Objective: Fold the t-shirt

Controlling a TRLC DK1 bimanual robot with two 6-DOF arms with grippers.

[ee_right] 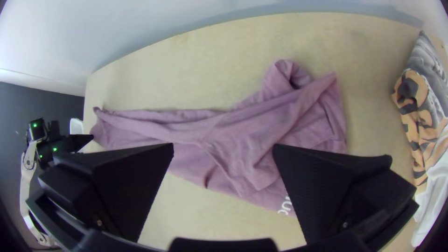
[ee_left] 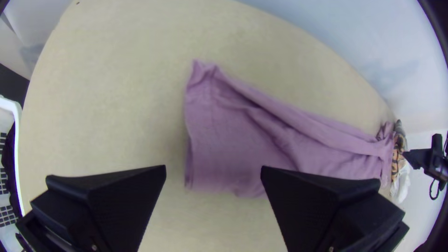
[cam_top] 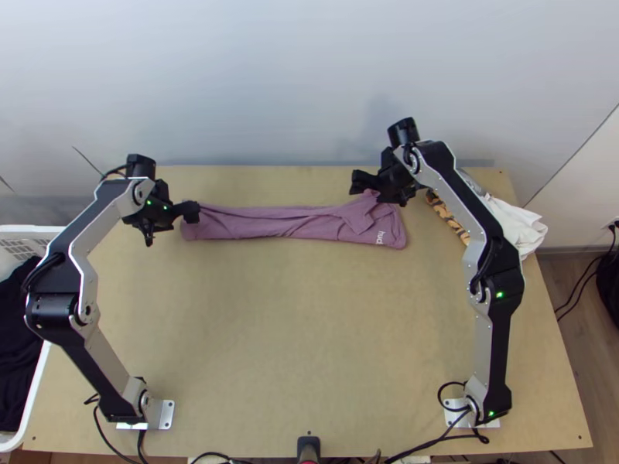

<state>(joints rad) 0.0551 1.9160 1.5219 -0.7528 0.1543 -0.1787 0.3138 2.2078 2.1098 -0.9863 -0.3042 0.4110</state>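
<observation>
Under everything else spreads the tabletop (cam_top: 294, 348), light wood, flat and smooth. Off its left edge stands a white plastic basket (cam_top: 23, 229) with openwork walls, holding dark cloth (cam_top: 17, 332). Near the far edge lies the t-shirt (cam_top: 286, 223), soft mauve fabric gathered into a long, narrow strip; how many layers it has, I cannot tell. Its long axis runs left to right, roughly parallel to that edge, with the wider, lettered end pointing right. A rolled ridge follows much of its far side, slanting creases cross the middle, and a loose flap and raised folds rumple the right end. Past that end, on the tabletop's right side, sit a crumpled white cloth (cam_top: 514, 220) and an orange-and-black patterned one (ee_right: 415, 116). The left gripper (cam_top: 172, 226) is above the left end, its broad black fingers spread wide with nothing pinched; the right gripper (cam_top: 381, 193) is likewise parted and empty, above the right end. Smallest is the white lettering (ee_right: 285, 205) near the shirt's near side.
</observation>
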